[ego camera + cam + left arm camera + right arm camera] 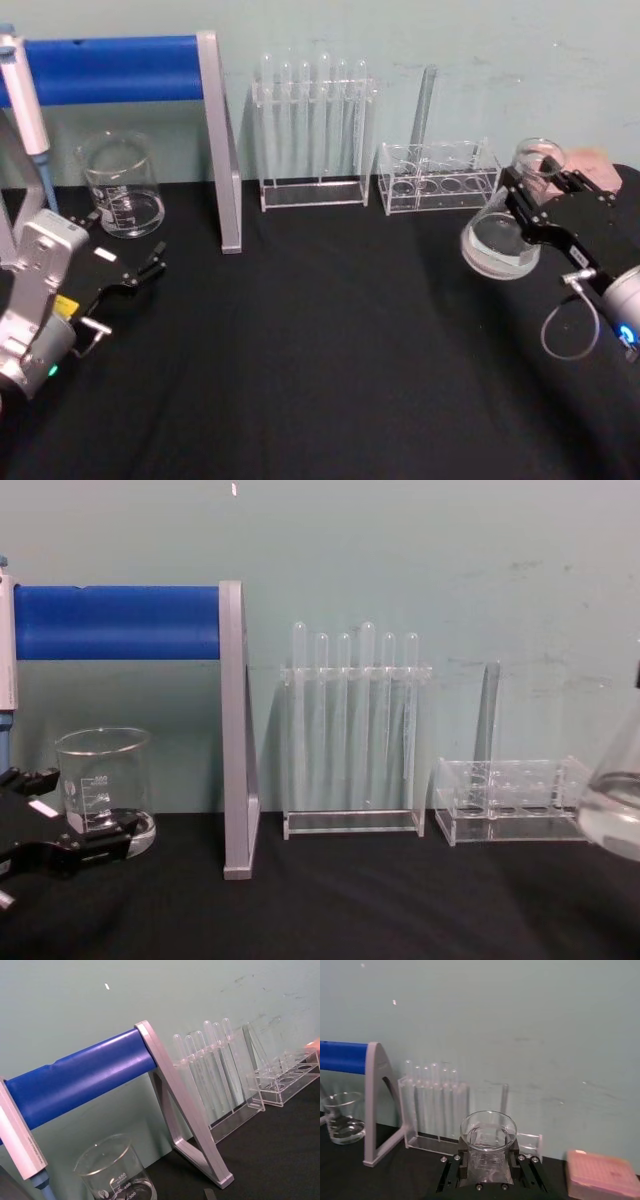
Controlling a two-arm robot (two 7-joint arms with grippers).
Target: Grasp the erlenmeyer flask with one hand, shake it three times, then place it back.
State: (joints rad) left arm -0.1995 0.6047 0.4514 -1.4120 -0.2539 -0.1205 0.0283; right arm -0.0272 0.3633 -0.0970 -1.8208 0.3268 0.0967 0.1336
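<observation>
Writing: the beaker (pixel 117 1175) carries a printed white scale; in the left wrist view its figures appear to read 400 and 300. The white label on the left gripper (pixel 125 250) and the yellow sticker on that arm are too small to read. The faint marks on the erlenmeyer flask (pixel 500 245) cannot be read.

Obscured: in the chest view the flask is cut off by the right edge, showing only part of its body with clear liquid in the bottom. Its neck is partly covered by black fingers in the right wrist view. The base is clear of the black table (pixel 330 350).

Position: the flask sits at the middle right of the head view, tilted, rim toward the upper right, base toward the lower left, just in front of the low clear rack (pixel 438 178). The right gripper (pixel 527 200) is clamped on the flask's neck, a finger on each side. The left gripper rests at the lower left, fingers apart, near the beaker.
</observation>
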